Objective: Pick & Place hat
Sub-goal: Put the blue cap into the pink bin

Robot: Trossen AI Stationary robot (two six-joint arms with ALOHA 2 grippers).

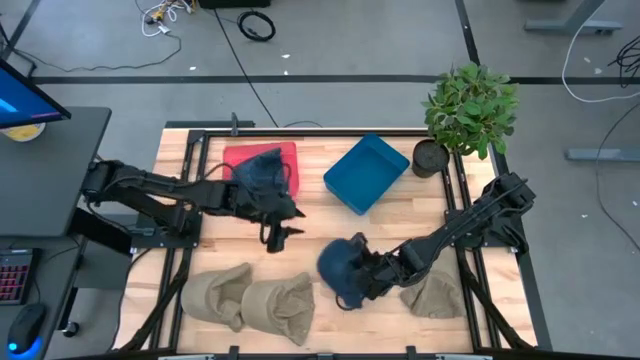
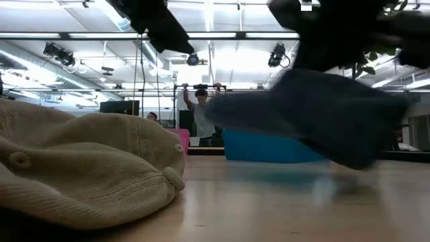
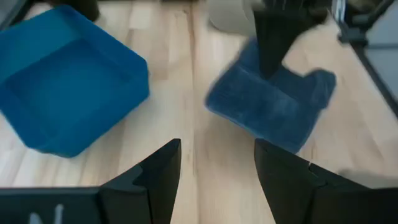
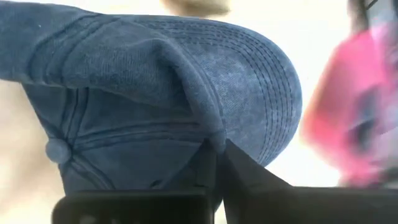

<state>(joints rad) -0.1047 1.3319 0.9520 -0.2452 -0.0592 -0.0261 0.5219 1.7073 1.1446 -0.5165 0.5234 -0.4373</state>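
right gripper [image 1: 362,272]: fingers pinched shut on the fabric of a blue cap [image 1: 341,270], seen up close in the right wrist view with the cap's crown and button filling the frame [image 4: 155,106]. the cap is carried near the front middle of the worktop [image 1: 310,232]; in the low view it looks to hang above the wood [image 2: 322,114].

left gripper [image 1: 278,235]: fingers spread apart, nothing between them, over bare wood near the worktop's middle, in front of the red tray [image 1: 262,166]. the left wrist view shows both dark fingers [image 3: 155,177] wide apart, with the blue cap and the blue tray farther off.

red tray: at the back left, a dark blue cap [image 1: 266,172] lying in it.

blue tray [image 1: 366,172]: back centre, set at an angle.

tan caps: two side by side at the front left [image 1: 250,300], one at the front right [image 1: 435,295] just beside the right arm.

potted plant [image 1: 468,110]: back right corner.
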